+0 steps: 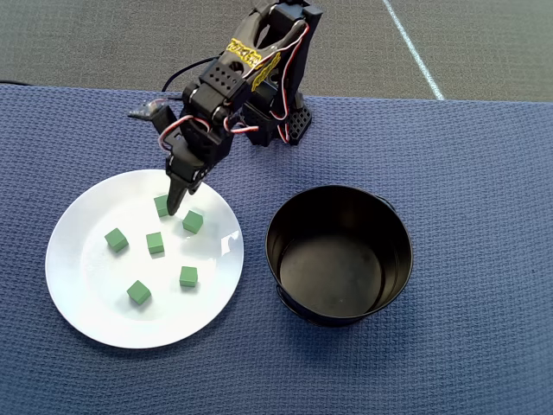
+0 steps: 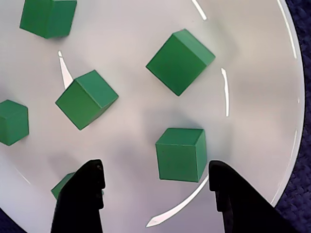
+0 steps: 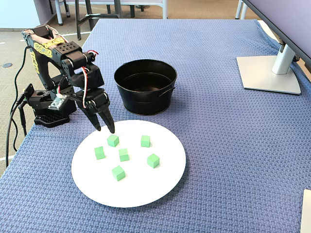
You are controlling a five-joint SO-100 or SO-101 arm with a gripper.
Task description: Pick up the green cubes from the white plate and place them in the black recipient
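Observation:
Six green cubes lie on the white plate [image 1: 86, 285], left of the black recipient [image 1: 298, 307], whose inside holds nothing. My gripper [image 1: 177, 203] hovers open over the plate's far edge and partly covers one cube [image 1: 161, 206]. The others include cubes at the plate's middle [image 1: 155, 243] and near edge [image 1: 138, 292]. In the wrist view my gripper [image 2: 154, 167] is open: one cube [image 2: 181, 154] lies just ahead of the gap, near the right finger [image 2: 228, 199], and another [image 2: 62, 185] is half hidden behind the left finger [image 2: 85, 199]. In the fixed view my gripper [image 3: 105, 129] is just above a cube [image 3: 113, 141].
A blue woven cloth [image 3: 218, 145] covers the table. The arm's base [image 3: 48, 114] and its cables sit at the table's left edge in the fixed view. A monitor stand [image 3: 269, 73] is at the far right. The recipient [image 3: 146, 99] stands behind the plate [image 3: 146, 187].

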